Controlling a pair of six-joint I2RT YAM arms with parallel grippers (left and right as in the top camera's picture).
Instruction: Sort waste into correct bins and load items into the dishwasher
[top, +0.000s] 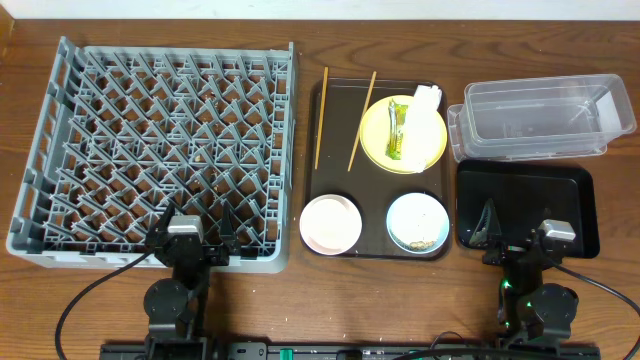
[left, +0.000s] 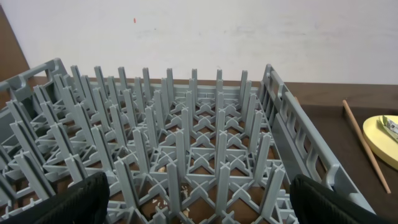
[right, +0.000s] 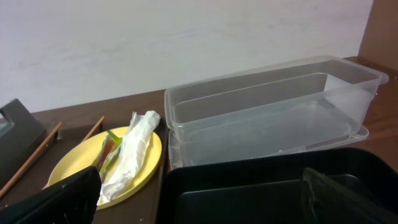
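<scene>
The grey dishwasher rack (top: 150, 140) fills the left, and my left gripper (top: 197, 222) hangs open over its near edge (left: 186, 124). A yellow plate (top: 373, 135) holds the green-and-yellow wrapper (top: 396, 130) and the white napkin (top: 425, 105). Two chopsticks (top: 321, 118) lie beside it. Nearer are a white bowl (top: 330, 223) and a light blue bowl (top: 418, 221) with crumbs (top: 420, 242). At the right stand the clear tub (top: 540, 118) and the black tray (top: 525, 205), with my right gripper (top: 517, 225) open over the tray's near edge (right: 249, 180), holding nothing.
The plate, bowls and chopsticks all rest on a dark brown serving tray (top: 337, 150) between the rack and the bins. The clear tub (right: 267, 106) sits just behind the black tray. A pale wall closes off the far side of the table.
</scene>
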